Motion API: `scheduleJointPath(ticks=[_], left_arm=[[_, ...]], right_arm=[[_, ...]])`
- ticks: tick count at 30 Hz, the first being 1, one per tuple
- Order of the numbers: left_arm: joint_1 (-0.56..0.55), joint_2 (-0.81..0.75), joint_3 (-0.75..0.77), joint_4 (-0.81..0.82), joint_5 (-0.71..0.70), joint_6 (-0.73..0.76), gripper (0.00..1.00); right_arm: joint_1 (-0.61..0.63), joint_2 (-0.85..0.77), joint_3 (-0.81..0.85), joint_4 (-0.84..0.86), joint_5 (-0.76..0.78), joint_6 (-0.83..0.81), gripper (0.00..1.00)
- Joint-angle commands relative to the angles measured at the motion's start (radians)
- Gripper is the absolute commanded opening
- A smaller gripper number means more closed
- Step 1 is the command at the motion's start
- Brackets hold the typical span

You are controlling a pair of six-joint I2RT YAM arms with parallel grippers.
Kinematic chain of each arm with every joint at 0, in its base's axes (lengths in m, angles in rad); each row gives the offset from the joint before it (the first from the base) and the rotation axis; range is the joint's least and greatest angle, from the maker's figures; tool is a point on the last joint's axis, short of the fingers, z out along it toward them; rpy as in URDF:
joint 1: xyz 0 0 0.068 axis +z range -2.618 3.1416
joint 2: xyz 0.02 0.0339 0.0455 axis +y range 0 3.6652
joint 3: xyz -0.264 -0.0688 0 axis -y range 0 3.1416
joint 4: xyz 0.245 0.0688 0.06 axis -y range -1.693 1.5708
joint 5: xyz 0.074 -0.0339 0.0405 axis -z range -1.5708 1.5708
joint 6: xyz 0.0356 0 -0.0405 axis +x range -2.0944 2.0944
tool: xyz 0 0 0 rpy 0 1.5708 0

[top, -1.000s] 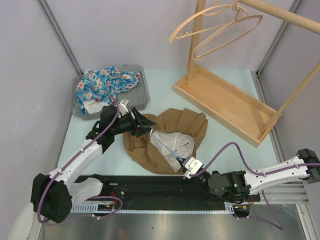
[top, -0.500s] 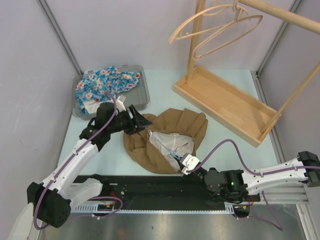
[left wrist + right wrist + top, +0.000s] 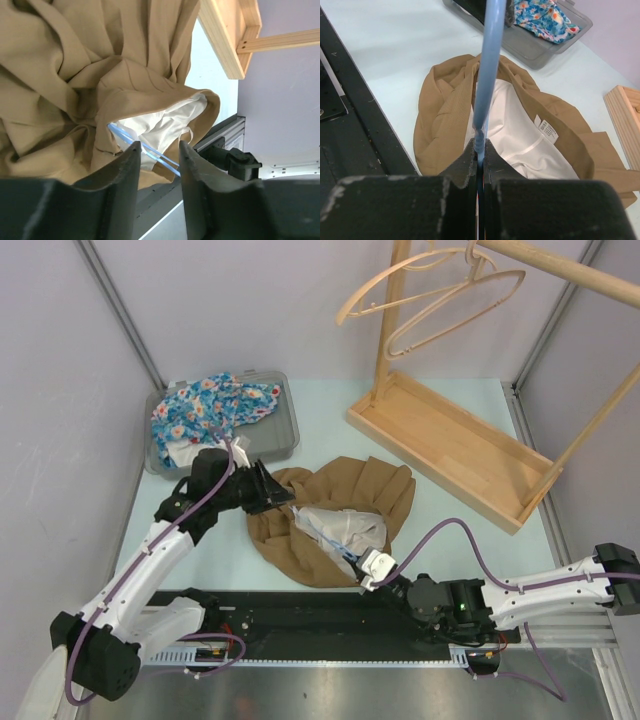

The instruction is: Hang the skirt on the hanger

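Observation:
The brown skirt lies crumpled mid-table, its white lining turned up. A thin blue hanging strap runs from the lining to my right gripper, which is shut on it at the skirt's near edge; in the right wrist view the strap rises taut from the closed right gripper. My left gripper is open and empty at the skirt's left edge. In the left wrist view the left gripper hovers over the skirt, the strap beyond it. The wooden hanger hangs on the rack, upper right.
The wooden rack base stands at the back right, with a slanted rail above. A grey bin with a floral cloth sits at the back left. A black strip runs along the near table edge.
My left gripper has drawn back a little to the left, off the skirt's edge. My right gripper has shifted slightly left with the blue strap still in it.

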Motion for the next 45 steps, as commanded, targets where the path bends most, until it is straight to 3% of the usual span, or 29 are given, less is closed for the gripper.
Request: scheduleJointPath(ticks=[1,2,5,24,34,37,45], left_arm=[[-0.009,-0.023,0.027,-0.063,-0.029,0.053,0.33],[-0.020,-0.024,0.025,-0.072,-0.037,0.060,0.25],[-0.032,-0.038,0.019,-0.098,-0.071,0.070,0.21],[-0.037,-0.082,0.076,-0.132,-0.160,0.104,0.28],[-0.037,-0.089,0.036,-0.097,-0.206,0.109,0.31],[-0.058,-0.107,-0.042,-0.002,-0.220,0.100,0.25],[-0.184,-0.193,-0.185,0.187,-0.468,0.164,0.25]], right_arm=[[-0.004,-0.009,0.043,0.025,-0.001,0.033,0.00],[-0.007,-0.006,0.043,0.028,-0.001,0.035,0.00],[-0.021,0.010,0.043,0.056,-0.012,0.029,0.00],[-0.160,0.160,0.114,0.277,-0.145,-0.073,0.00],[-0.216,0.205,0.123,0.229,-0.199,0.005,0.00],[-0.220,0.191,0.132,0.208,-0.205,0.025,0.00],[-0.294,0.146,0.243,-0.035,-0.355,0.197,0.00]])
